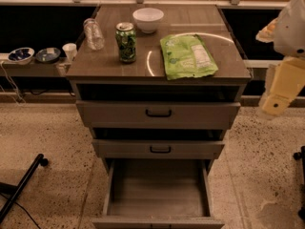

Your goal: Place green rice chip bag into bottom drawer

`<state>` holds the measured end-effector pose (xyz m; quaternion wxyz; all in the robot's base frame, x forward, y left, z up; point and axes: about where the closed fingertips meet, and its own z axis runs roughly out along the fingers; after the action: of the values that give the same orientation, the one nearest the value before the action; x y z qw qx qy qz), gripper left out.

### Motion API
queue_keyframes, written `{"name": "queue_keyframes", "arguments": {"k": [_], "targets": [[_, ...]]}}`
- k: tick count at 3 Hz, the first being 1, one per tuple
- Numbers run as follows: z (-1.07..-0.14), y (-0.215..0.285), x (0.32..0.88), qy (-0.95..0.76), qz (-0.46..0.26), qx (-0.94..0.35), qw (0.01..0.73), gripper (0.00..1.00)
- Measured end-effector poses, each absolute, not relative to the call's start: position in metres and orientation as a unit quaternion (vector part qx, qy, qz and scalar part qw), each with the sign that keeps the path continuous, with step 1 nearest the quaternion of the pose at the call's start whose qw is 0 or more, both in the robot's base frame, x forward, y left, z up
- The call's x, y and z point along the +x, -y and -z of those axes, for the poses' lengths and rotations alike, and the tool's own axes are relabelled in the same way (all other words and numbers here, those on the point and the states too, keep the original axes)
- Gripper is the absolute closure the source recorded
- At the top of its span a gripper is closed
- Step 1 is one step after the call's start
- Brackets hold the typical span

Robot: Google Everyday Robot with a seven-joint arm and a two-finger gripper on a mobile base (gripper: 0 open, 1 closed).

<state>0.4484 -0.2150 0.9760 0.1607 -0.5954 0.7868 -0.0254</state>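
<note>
Lying on cabinet top (114, 66): I see the green rice chip bag (188, 56) flat near the right front corner, apart from the soda can (126, 42).
Drawer: the bottom drawer (157, 187) stands pulled out, plain interior showing.
Arm: the gripper (281, 87) hangs off the cabinet's right side, well apart from the bag; it is open.

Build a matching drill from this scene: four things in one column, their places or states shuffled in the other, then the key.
Things
1. green rice chip bag
2. soda can
3. bottom drawer
4. gripper

Places or states
A. pulled open near the floor
B. lying flat on the right half of the cabinet top
C. in the air, right of the cabinet top
D. standing upright on the cabinet top, left of the bag

Pairs: 1-B, 2-D, 3-A, 4-C
</note>
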Motion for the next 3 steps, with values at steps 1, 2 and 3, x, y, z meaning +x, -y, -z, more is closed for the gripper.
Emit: {"name": "queue_keyframes", "arguments": {"k": [1, 2, 3], "targets": [[-0.971, 0.208, 0.507, -0.804, 0.021, -0.568, 0.173, 0.00], [-0.964, 0.192, 0.579, -0.825, 0.015, -0.522, 0.217, 0.00], [-0.941, 0.177, 0.651, -0.852, 0.019, -0.452, 0.264, 0.00]]}}
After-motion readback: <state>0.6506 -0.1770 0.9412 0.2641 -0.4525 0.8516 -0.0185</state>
